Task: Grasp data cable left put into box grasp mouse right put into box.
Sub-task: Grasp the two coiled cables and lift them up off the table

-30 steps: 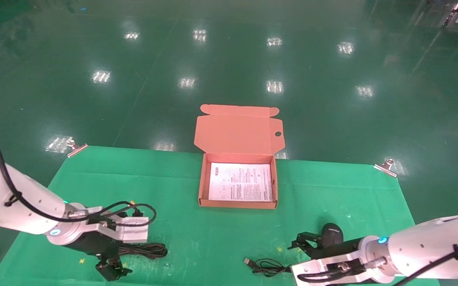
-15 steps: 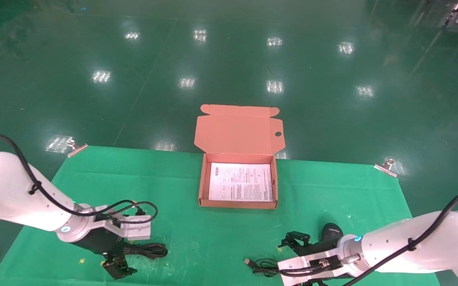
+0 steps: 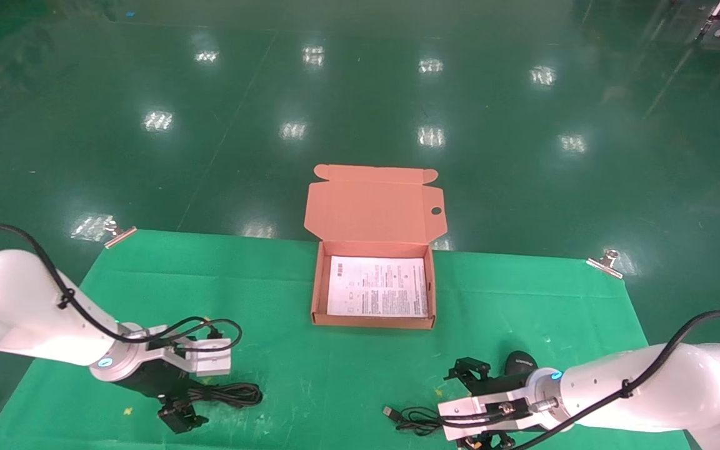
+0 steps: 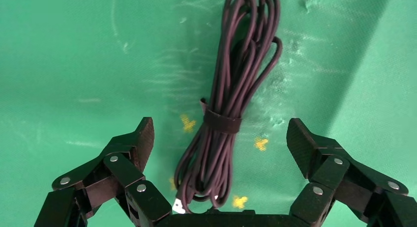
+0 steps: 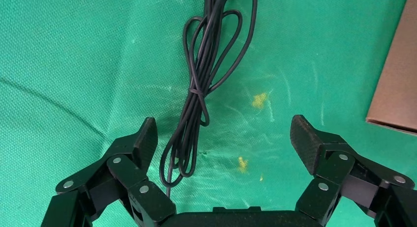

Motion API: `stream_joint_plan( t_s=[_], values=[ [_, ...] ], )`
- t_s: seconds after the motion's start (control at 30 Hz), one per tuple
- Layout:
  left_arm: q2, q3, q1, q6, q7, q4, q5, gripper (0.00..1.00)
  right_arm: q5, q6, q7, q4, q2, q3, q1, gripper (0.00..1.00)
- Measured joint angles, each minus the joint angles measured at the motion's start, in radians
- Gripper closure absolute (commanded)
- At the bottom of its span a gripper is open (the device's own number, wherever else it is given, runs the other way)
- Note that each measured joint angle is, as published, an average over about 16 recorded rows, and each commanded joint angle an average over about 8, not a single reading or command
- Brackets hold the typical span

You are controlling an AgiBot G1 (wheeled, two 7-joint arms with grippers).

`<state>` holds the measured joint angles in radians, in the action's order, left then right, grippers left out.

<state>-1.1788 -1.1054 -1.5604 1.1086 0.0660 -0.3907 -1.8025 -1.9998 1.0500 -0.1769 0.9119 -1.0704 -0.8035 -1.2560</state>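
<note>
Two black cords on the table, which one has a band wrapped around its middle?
The data cable between the left gripper fingers: a thick bundle with a band across it. The cord under the right gripper is thinner, only pinched by a fine tie.

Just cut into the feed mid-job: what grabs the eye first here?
The open orange box, lid flap up and a white printed sheet inside, sits centre-far on the green mat. Near the robot, the left gripper hangs open straddling the bundled data cable. On the other side, the right gripper is open over the mouse's thin cord, with the black mouse beside that wrist.
</note>
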Motion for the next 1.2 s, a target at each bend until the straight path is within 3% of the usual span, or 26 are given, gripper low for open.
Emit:
stream_joint_plan(
  t_s=[1.2],
  values=[
    [0.005,0.000,0.000,0.011,0.005,-0.014,0.001,1.00,0.002,0.009,0.000,0.008,0.003,0.000,-0.001,1.00]
  ],
)
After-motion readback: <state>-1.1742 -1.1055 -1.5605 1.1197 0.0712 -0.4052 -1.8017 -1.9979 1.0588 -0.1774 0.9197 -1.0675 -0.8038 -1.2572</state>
